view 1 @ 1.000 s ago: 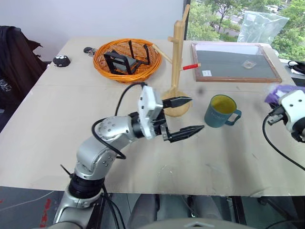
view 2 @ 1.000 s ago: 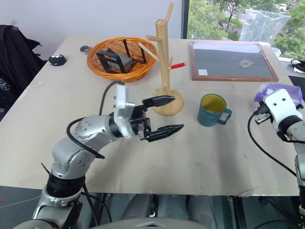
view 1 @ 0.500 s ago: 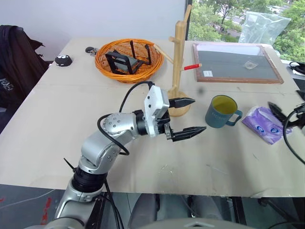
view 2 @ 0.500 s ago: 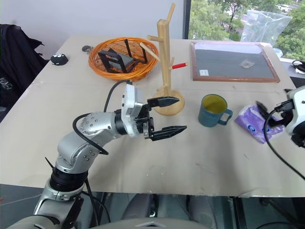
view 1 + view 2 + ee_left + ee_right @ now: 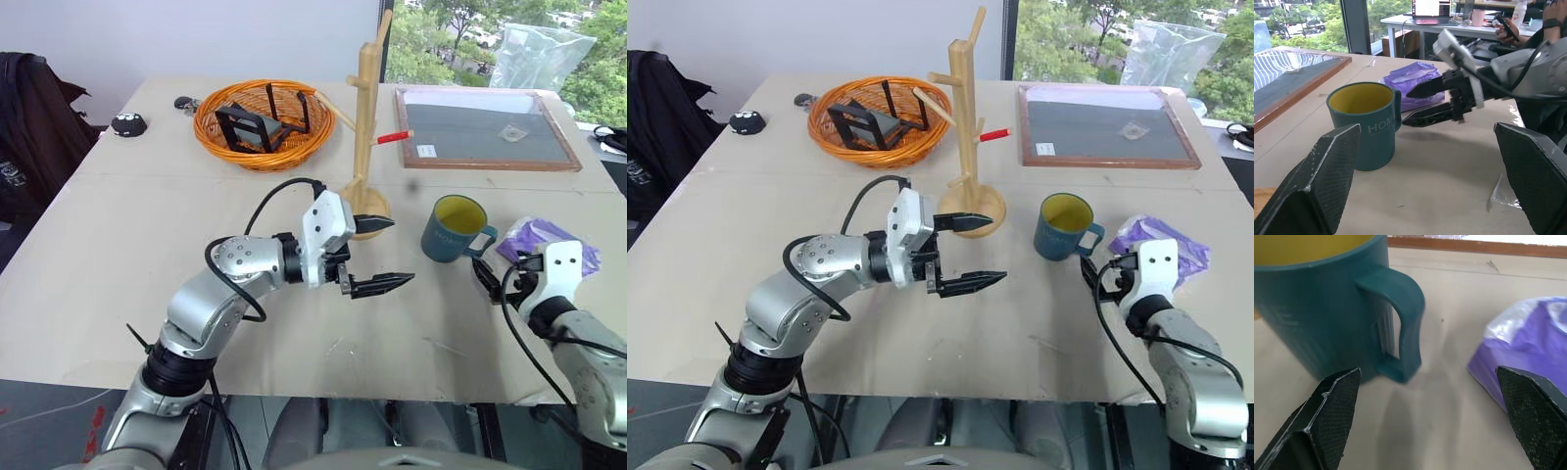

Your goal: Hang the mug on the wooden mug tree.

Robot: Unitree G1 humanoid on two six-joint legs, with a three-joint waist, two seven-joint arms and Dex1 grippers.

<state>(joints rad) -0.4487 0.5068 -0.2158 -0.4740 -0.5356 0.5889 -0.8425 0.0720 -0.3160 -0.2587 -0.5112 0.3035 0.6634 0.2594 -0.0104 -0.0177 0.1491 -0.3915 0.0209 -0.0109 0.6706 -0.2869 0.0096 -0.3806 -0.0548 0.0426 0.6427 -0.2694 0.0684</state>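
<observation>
Mug (image 5: 454, 229) is found upright on the table (image 5: 147, 215), handle turned toward the right gripper (image 5: 1093, 274), whose fingers are spread wide just short of that handle, nothing held. A purple packet (image 5: 549, 238) lies just beside this gripper, on the side away from the mug. The left gripper (image 5: 380, 254) is held with fingers apart and empty, the wooden mug tree (image 5: 366, 127) just behind it, the mug beyond its fingertips.

You see a beige table (image 5: 118, 245) before a white wall (image 5: 196, 39), and a window (image 5: 441, 39) showing green trees.
</observation>
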